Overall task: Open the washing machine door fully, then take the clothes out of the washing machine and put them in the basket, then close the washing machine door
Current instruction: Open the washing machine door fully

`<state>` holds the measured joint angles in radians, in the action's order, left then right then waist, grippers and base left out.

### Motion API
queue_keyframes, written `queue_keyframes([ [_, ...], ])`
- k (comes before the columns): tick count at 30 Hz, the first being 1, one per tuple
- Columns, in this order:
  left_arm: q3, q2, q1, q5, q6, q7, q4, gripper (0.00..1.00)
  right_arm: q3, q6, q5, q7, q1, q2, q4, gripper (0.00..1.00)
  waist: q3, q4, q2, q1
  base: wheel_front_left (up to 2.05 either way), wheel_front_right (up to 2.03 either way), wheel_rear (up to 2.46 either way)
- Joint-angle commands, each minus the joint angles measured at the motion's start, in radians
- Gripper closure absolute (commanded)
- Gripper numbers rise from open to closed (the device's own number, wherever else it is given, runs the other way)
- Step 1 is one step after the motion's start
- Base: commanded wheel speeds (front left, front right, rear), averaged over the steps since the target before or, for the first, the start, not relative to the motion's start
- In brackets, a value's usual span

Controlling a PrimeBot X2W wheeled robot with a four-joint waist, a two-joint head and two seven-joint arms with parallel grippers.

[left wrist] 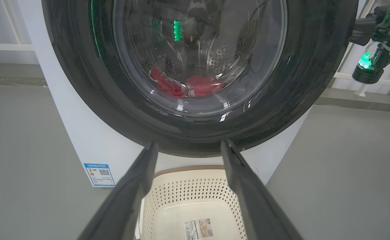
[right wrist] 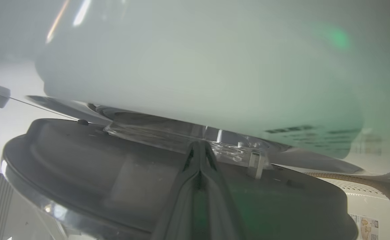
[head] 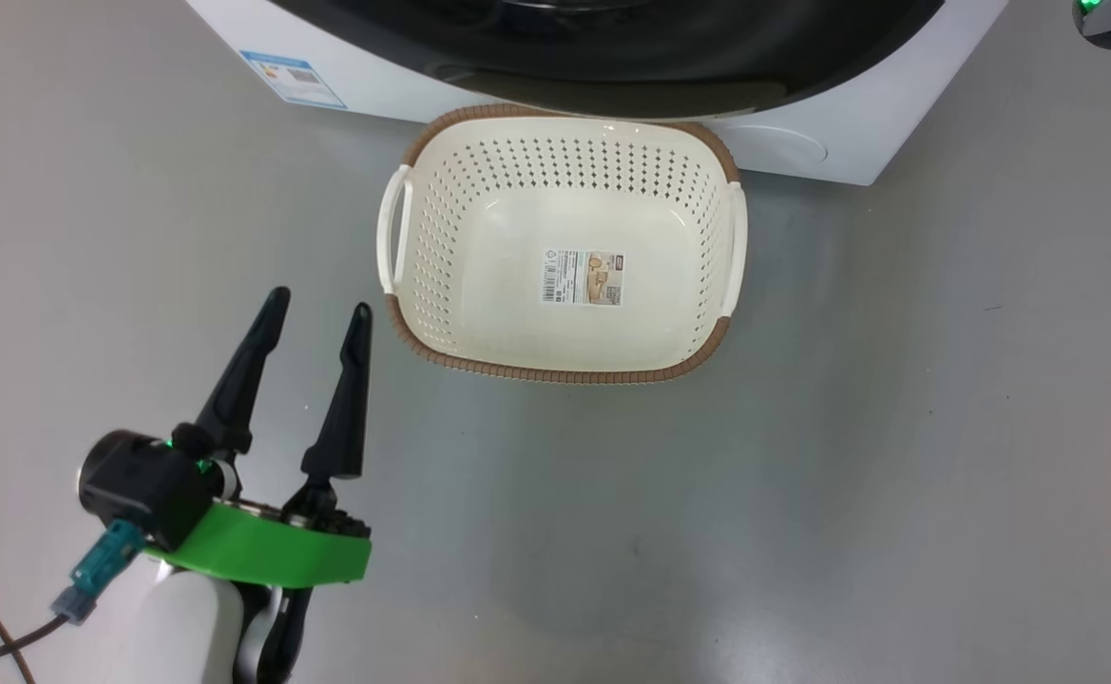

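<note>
Door (left wrist: 315,83) looks cracked open. My right claw (right wrist: 200,146) is shut, tips at the gap between its rim and the washer (left wrist: 81,133), so that arm is nearer. Left claw (head: 319,302) is open and empty, beside the basket (head: 565,372). Clothes (left wrist: 198,87) lie in the drum behind the glass.

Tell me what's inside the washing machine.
Through the washing machine door glass, the red clothes lie low in the steel drum. Its black rim and reflections hide the rest of the drum.
</note>
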<state>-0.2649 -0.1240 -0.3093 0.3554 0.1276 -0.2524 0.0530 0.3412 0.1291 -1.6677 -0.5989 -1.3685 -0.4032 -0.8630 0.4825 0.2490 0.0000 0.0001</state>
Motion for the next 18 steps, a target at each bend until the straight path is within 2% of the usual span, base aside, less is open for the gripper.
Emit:
queue_keyframes([
  [1,0.029,-0.021,-0.020,0.003,0.003,-0.009,-0.022,0.00,0.009,0.002,0.000,-0.019,0.000,0.031,0.025,1.00,-0.002,0.001,0.0000,-0.0001,0.00,0.00,0.00],
  [9,0.030,-0.020,-0.002,0.000,0.003,-0.009,-0.009,0.00,0.030,0.002,0.009,-0.059,0.099,0.040,0.090,1.00,-0.055,-0.008,0.0000,-0.0001,0.00,0.00,0.00],
  [18,0.043,-0.027,0.065,-0.005,0.003,-0.009,-0.004,0.00,0.058,0.002,0.019,-0.097,0.264,0.053,0.220,1.00,-0.132,-0.025,0.0000,-0.0001,0.00,0.00,0.00],
])
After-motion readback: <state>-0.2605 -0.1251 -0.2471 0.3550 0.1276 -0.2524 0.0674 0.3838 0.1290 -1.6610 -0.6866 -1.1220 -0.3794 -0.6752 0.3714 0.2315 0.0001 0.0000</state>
